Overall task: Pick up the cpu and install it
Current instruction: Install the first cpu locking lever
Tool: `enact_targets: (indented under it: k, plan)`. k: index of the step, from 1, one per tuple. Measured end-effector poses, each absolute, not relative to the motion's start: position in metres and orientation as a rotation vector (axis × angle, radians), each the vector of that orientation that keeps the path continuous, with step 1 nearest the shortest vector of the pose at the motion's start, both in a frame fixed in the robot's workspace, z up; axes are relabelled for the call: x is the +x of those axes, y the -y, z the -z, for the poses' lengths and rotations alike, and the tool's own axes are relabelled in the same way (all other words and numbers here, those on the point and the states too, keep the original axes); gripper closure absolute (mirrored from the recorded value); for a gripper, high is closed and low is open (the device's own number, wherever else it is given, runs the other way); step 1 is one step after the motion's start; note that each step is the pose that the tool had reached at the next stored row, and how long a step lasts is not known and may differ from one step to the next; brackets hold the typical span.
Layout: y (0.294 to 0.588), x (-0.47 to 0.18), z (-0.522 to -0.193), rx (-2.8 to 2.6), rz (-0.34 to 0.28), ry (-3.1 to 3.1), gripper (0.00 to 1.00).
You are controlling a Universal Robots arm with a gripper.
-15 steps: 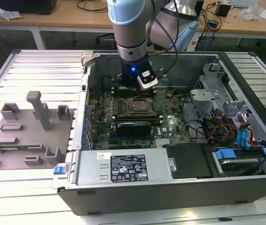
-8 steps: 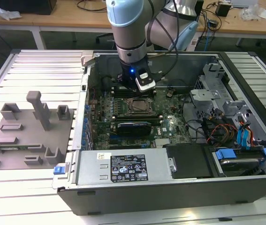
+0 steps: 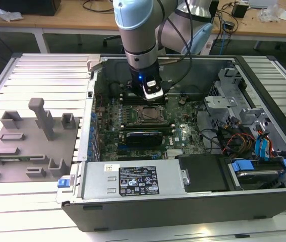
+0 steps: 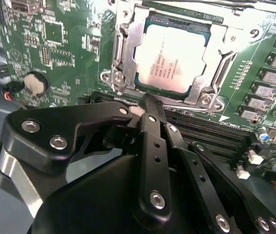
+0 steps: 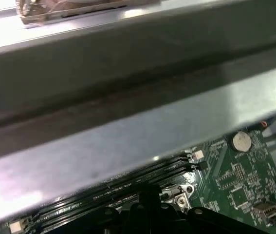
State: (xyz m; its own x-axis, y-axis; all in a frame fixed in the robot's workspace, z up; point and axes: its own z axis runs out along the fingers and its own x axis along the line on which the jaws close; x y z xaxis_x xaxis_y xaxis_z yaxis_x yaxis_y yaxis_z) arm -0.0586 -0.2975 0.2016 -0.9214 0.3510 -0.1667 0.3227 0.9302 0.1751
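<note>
Looking at it from the room: the cpu (image 4: 173, 59) is already seated in the motherboard socket (image 4: 128, 44), silvery top up, metal frame around it, so the placing step looks done. One arm, one gripper (image 4: 150, 105); it sits just beside the socket over the memory slots (image 4: 211, 129), fingers drawn together with nothing between them, probably because the chip has been let go. In the exterior view the computer case (image 3: 193, 201) lies open on its side, giving top access. One grey tray (image 3: 11, 146) with upright blocks sits right beside the case, at the exterior view's left.
</note>
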Motion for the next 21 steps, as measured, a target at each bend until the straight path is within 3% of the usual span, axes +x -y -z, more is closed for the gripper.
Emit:
enact_targets:
  k: [21]
  plan:
    - [0.287,-0.057,-0.198,0.565,-0.2,-2.88,0.89]
